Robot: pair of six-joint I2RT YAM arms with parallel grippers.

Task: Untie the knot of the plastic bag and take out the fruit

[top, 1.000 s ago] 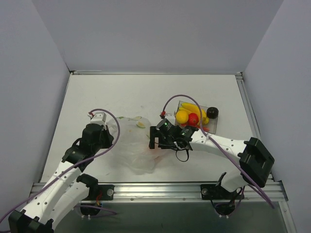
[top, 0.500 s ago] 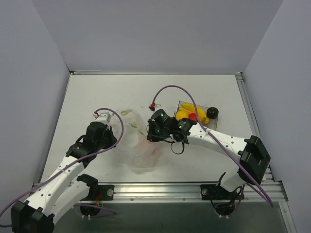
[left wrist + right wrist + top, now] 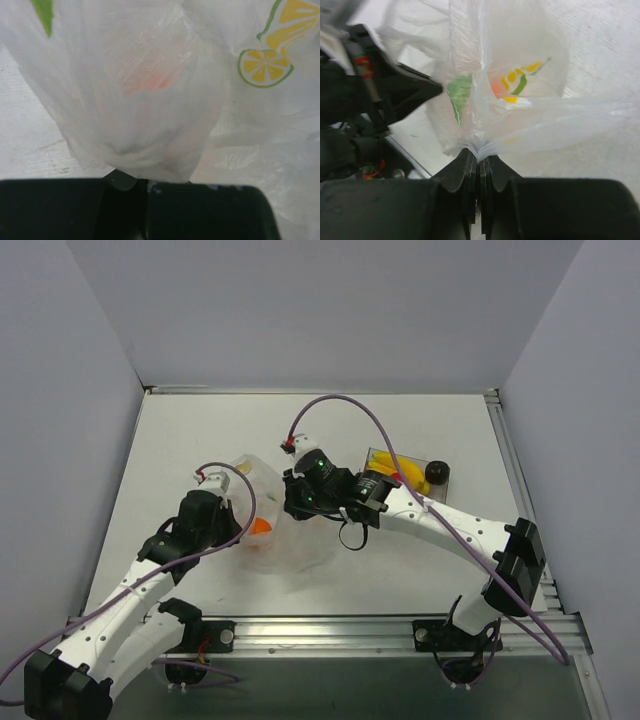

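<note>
Left tool [image 3: 144, 186] was clamped shut on a bunched fold of the plastic bag [image 3: 288, 542]; the film ran straight out ahead of its jaws. The bag sat mid-worktop [image 3: 200, 430] between the two tools and was pulled taut between them, so its long axis ran roughly left to right, with slack sagging toward the near edge. An orange fruit [image 3: 260, 527] showed through the film just beside the left tool and nearer to it than to the right one. Right tool [image 3: 479, 159] was pinched shut on a thin pleat of the same bag, which fanned away from its tips toward the left arm. Couldn't make out the knot, or which way the bag's mouth pointed. My guess was that the next pull depended on the tools drawing apart along that axis. Further right, well apart from the bag, lay a banana [image 3: 410, 473] and a dark ball [image 3: 437, 472].
</note>
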